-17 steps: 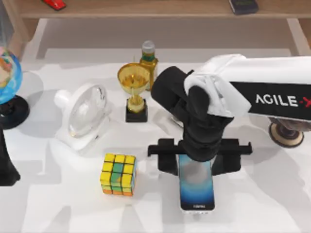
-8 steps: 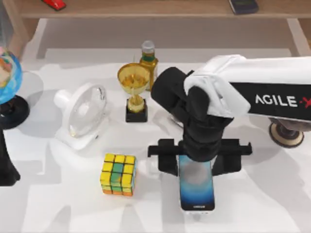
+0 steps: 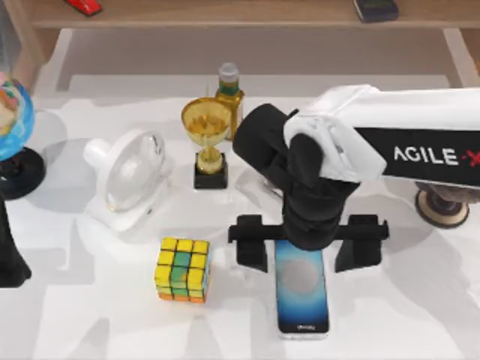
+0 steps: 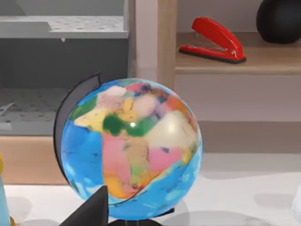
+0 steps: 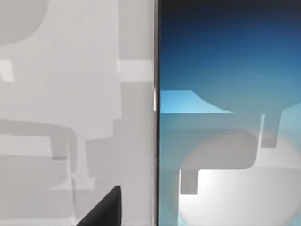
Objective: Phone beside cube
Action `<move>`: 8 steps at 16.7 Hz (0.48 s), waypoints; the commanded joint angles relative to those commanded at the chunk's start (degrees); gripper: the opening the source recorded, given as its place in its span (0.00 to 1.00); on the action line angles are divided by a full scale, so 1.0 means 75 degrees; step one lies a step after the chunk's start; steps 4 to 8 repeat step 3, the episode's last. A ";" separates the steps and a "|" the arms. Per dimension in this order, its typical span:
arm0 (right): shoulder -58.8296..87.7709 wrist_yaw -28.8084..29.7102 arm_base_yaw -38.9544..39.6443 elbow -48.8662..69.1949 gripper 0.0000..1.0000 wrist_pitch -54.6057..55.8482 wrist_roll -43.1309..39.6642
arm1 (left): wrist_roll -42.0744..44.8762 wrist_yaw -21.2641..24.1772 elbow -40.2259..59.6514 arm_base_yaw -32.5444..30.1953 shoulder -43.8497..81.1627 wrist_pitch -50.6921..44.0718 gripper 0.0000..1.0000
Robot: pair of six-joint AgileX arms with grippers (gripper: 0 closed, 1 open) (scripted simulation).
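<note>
The right end effector (image 3: 301, 253) hangs over the top end of the phone (image 3: 301, 289), its two black fingers (image 3: 252, 253) spread wide, one on each side and clear of the phone's edges, so it grips nothing. The phone lies flat on the white tabletop (image 3: 397, 307), screen up, near the front edge, to the right of the cube (image 3: 182, 268) with a bare gap between them. The right wrist view looks straight down on the phone's blue screen (image 5: 230, 94) and its pale rim against the tabletop.

By my judgement the placing looks done, and the risk lies in the lift-off: a finger that drifts sideways could clip the rim and slide the slim phone away from the cube. The left arm (image 3: 9, 259) stays parked at the table's left, facing the globe (image 4: 129, 148).
</note>
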 joint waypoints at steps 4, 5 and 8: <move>0.0000 0.0000 0.0000 0.0000 1.00 0.0000 0.0000 | 0.0000 0.0000 0.0000 0.0000 0.0000 0.0000 1.00; 0.0000 0.0000 0.0000 0.0000 1.00 0.0000 0.0000 | 0.0000 0.0000 0.0000 0.0000 0.0000 0.0000 1.00; 0.0000 0.0000 0.0000 0.0000 1.00 0.0000 0.0000 | 0.0000 0.0000 0.0000 0.0000 0.0000 0.0000 1.00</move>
